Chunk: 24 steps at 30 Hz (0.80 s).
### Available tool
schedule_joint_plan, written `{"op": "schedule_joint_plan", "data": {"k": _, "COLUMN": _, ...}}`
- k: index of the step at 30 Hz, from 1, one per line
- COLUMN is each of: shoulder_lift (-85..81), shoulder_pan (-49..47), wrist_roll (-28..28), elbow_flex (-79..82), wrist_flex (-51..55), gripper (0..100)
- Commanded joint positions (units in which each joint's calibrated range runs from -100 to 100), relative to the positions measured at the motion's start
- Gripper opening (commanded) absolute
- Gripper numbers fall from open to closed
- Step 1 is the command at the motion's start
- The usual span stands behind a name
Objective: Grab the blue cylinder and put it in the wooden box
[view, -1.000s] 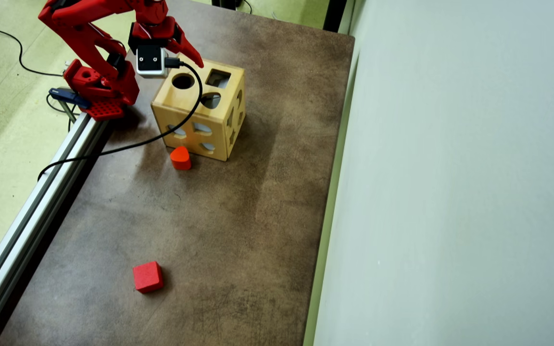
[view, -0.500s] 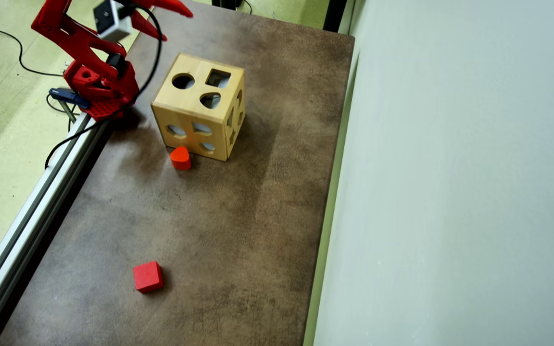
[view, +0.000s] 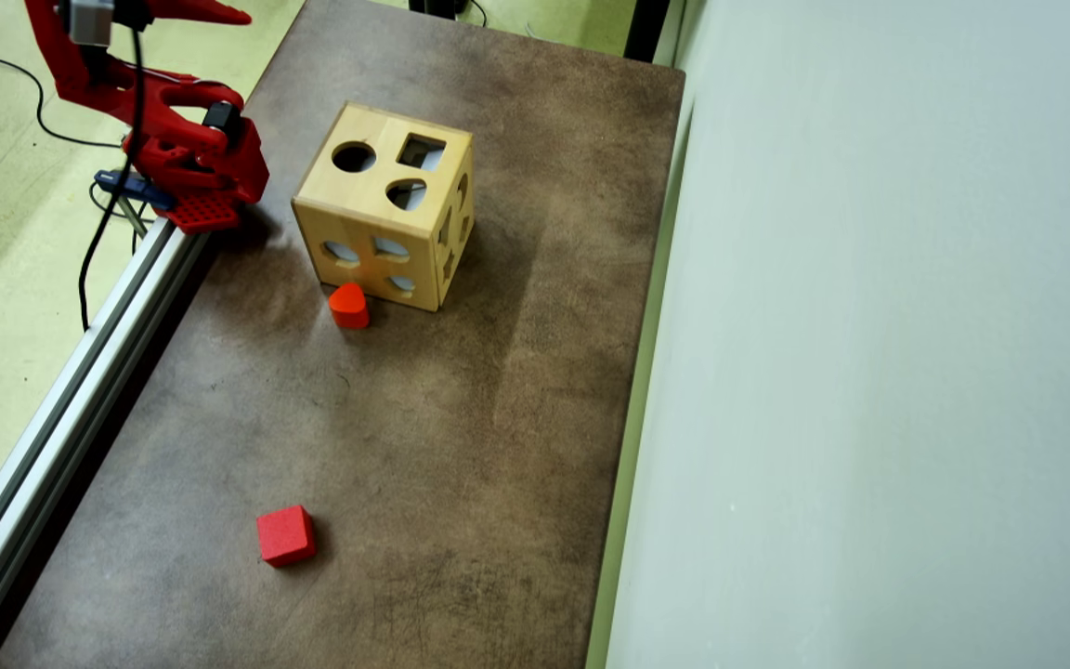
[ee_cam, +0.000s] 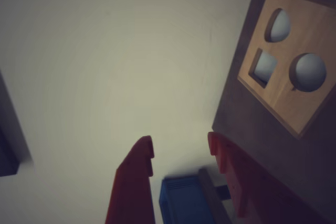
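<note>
The wooden box stands at the far middle of the brown table, its round, square and half-round holes facing up. It also shows at the right of the wrist view. The blue cylinder is not in view in either frame. My red gripper is open and empty, held high over the table's left edge and well apart from the box. In the overhead view only part of the gripper shows, at the top left.
An orange-red rounded block lies against the box's near face. A red cube lies near the front. A blue clamp sits below my jaws at the arm's base. An aluminium rail runs along the table's left edge, a pale wall along the right.
</note>
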Motion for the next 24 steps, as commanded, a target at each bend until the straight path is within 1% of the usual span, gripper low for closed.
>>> {"op": "schedule_joint_plan", "data": {"k": 1, "shoulder_lift": -4.1, "shoulder_pan": 2.8, "wrist_roll": -0.1, "elbow_flex": -0.4, "wrist_flex": 0.4, "gripper": 15}}
{"op": "schedule_joint_plan", "data": {"k": 5, "shoulder_lift": -7.3, "shoulder_pan": 3.3, "wrist_roll": -0.1, "elbow_flex": 2.6, "wrist_flex": 0.5, "gripper": 15}}
{"op": "schedule_joint_plan", "data": {"k": 13, "shoulder_lift": -16.5, "shoulder_pan": 3.4, "wrist_roll": -0.1, "elbow_flex": 18.3, "wrist_flex": 0.5, "gripper": 15}}
{"op": "schedule_joint_plan", "data": {"k": 17, "shoulder_lift": -18.5, "shoulder_pan": 3.4, "wrist_roll": -0.2, "elbow_flex": 22.4, "wrist_flex": 0.5, "gripper": 15}}
{"op": "schedule_joint_plan", "data": {"k": 24, "shoulder_lift": -18.4, "shoulder_pan": 3.4, "wrist_roll": -0.2, "elbow_flex": 22.5, "wrist_flex": 0.5, "gripper": 1}}
